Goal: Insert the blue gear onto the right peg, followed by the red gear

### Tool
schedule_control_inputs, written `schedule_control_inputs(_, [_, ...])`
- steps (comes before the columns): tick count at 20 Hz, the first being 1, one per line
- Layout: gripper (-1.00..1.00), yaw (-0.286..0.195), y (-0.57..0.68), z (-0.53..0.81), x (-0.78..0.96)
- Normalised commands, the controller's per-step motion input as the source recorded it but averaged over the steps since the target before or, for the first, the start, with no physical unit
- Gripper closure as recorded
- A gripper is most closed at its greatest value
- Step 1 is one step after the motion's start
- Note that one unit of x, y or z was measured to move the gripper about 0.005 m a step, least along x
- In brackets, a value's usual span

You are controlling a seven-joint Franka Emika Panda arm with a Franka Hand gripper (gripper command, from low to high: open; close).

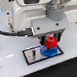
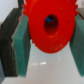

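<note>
Plate [image 1: 38,55] first, going from the exterior view's left: black-bordered grey rectangle lying flat on the white table [image 1: 11,68], roughly mid-table toward the near edge, a dark upright pin standing on its left part. Next along, at the plate's end toward the exterior view's right, the blue gear [image 1: 50,52] lies flat and low, looks already seated; the right peg itself is hidden under the gears, can't see it. Directly above blue sits the red gear [image 1: 51,43], held in the gripper [image 1: 51,41], arm coming down from the far side of the table. Wrist view confirms the hold: red gear [image 2: 49,22] fills the gap, the teal pads [image 2: 21,47] press its rim on opposite sides, fingers clamped on it, centre hole showing dark with a bit of blue through it. Key relation: red's hole axis runs vertical and appears lined up over blue and so, likely, over the peg; blue glimpsed through the bore backs that up. Can't tell if red is touching blue or just above it. Judgement: blue step done, red step in its final lowering. Next move needs a straight drop, no sideways drift, then release. Risk: hub catching on the peg tip or gear tilting when the fingers let go.
</note>
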Motion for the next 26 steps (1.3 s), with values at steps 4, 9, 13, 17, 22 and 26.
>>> schedule_control_inputs(4, [1.0,0.0,-0.07,-0.21,0.17])
schedule_control_inputs(9, [1.0,0.0,0.0,-0.1,0.12])
schedule_control_inputs(13, [1.0,0.0,-0.03,0.11,0.03])
schedule_control_inputs(17, [1.0,0.0,-0.08,0.24,-0.08])
schedule_control_inputs(22, [1.0,0.0,-0.03,-0.04,0.1])
schedule_control_inputs(26, [1.0,0.0,-0.01,-0.21,0.18])
